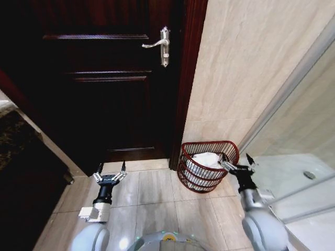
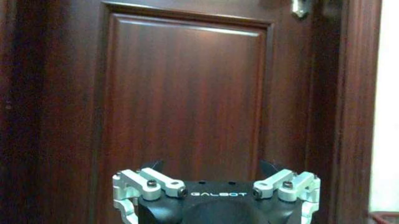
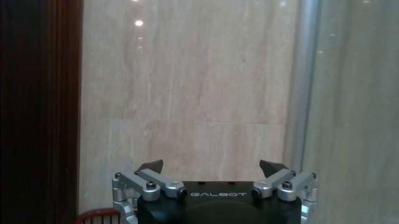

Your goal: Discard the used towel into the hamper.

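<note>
Two grippers, both with fingers spread and nothing held. The white towel [image 1: 205, 160] lies inside the hamper [image 1: 194, 183], which stands on the floor tiles in the corner by the door frame, so the drop looks done. The right gripper [image 1: 237, 164] hovers at the hamper's rim; the left gripper [image 1: 110, 174] idles over the floor, facing the dark door [image 2: 187, 93]. The right wrist view catches just a sliver of rim below marble wall [image 3: 187, 93]; the head view shows the towel.

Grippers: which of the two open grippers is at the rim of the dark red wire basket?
The right gripper, at the basket's rim beside the white towel. The left gripper hangs apart, over floor tiles before the door.
</note>
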